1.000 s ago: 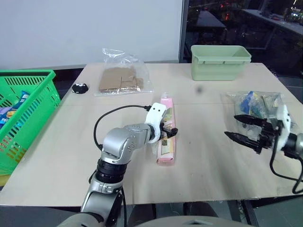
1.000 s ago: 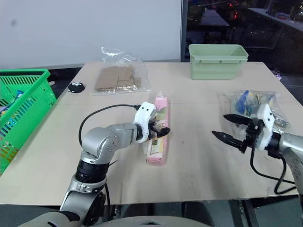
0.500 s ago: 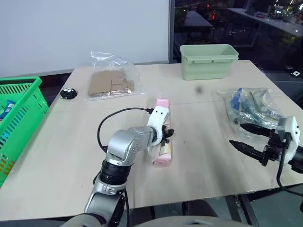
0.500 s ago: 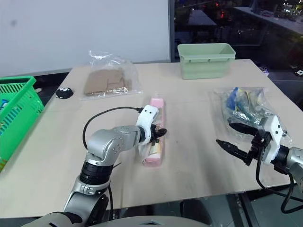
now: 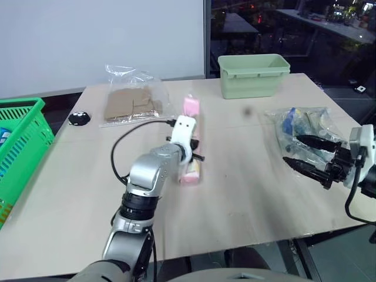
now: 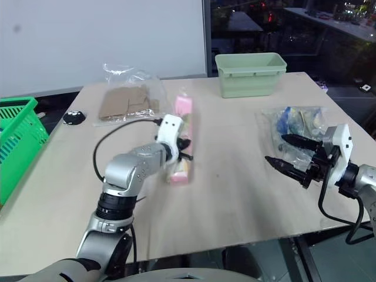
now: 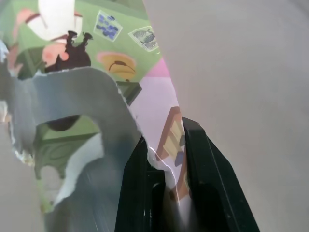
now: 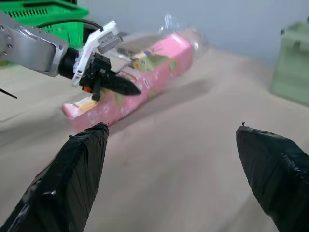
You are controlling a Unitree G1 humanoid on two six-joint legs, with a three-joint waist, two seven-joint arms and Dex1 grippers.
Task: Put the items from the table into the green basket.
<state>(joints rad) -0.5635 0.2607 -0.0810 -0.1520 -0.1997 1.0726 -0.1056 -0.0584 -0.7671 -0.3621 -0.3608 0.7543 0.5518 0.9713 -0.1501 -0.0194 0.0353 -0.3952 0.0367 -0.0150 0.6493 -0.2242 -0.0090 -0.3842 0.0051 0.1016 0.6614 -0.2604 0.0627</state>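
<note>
Left gripper pinches long pink-and-green snack packet, far end tilted up off table, cartoon print, torn silver edge. Right gripper spread wide.

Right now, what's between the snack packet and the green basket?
A clear bag of brown cardboard and a small black-and-white round thing, toward the back, per the left eye view; snack packet sits in the left claw, green basket off its edge.

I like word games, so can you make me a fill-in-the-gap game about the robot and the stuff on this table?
1. The left pincer is shut on the long ____ snack packet.
2. The right pincer is ____ and holds nothing.
3. The crinkly clear bag lies just beyond the ____ pincer.
4. The green basket stands at the table's ____ side.

Missing words: pink; open; right; left
</note>
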